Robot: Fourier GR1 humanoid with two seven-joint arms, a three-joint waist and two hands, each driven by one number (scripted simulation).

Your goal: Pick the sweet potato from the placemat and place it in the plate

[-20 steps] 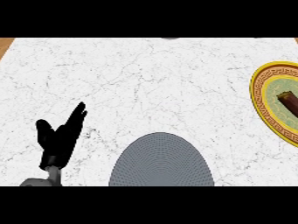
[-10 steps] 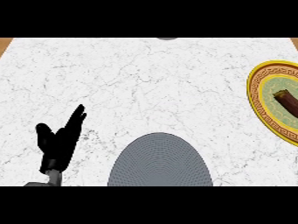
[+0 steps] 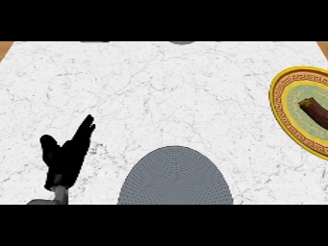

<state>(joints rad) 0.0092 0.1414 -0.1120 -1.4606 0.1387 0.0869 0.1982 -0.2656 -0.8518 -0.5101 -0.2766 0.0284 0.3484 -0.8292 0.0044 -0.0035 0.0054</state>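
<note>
You have a white marble counter running almost the full width of the view. Brown wood shows past its far left and far right corners, so the marble ends just short of both sides there. Along the far edge two small grey shapes poke in, too little of them showing to tell what they are.

The widest open room is the middle and far left of the counter, bare marble from the far edge down to the mat.

The grey mat lies at the near edge, about centre, its near part cut off by the view.

The plate, yellow-rimmed with a patterned band and a pale green centre, sits at the right, its right side running out of view.

The potato is in the plate, lying on the green centre, tilted so one end points far-left and the other near-right. It touches nothing but the plate.

Your left hand rests at the near left, fingers straight and pointing up toward the far side, thumb spread out to the left, holding nothing. It is just left of the mat and well apart from the potato, with the mat and bare marble between them.
</note>
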